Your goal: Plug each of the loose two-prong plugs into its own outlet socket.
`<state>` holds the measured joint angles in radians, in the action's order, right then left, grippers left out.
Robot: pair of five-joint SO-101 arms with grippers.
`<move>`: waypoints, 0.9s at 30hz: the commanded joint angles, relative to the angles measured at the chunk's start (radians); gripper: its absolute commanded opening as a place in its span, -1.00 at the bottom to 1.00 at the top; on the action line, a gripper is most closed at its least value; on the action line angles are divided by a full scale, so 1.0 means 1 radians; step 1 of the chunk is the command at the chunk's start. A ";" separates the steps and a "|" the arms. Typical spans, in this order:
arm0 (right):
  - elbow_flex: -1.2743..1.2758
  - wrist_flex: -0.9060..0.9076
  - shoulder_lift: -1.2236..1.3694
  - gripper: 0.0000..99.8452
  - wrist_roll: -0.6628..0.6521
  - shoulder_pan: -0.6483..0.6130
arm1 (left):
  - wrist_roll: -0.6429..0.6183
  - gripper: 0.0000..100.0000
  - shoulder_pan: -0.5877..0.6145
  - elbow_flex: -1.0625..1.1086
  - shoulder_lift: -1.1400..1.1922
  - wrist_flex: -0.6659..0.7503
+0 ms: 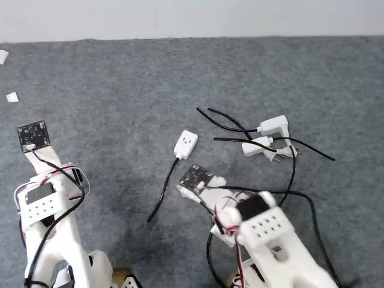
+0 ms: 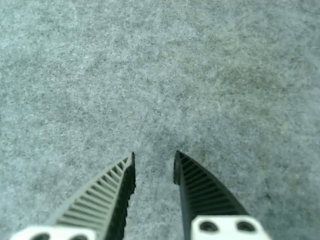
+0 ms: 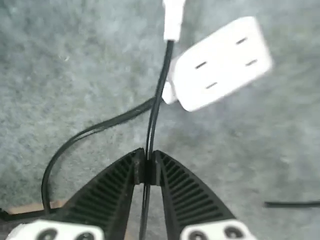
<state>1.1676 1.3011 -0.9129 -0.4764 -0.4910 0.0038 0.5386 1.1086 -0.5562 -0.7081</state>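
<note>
Two grippers. Right gripper (image 3: 146, 164) is clenched on one thin black cord (image 3: 159, 100), which runs straight ahead from the fingertips to one small white plastic plug (image 3: 172, 17). One white rectangular plastic outlet socket (image 3: 220, 62), four slots facing up, lies just past the fingertips beside that cord, long axis slanted across it. Left gripper (image 2: 154, 161) is released, fingers spread over the grey felt mat (image 2: 160, 60).

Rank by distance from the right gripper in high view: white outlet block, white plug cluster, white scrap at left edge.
1. white outlet block, just ahead of the right gripper
2. white plug cluster, farther right
3. white scrap, far left edge
</note>
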 commanded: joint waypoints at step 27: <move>-0.832 0.495 0.145 -0.98 -0.092 0.367 | 0.008 -0.76 -0.002 -0.004 -0.006 0.031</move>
<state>0.3913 1.7568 -0.8884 -0.5255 -0.2179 0.0038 0.5386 1.1086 -0.5562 -0.7081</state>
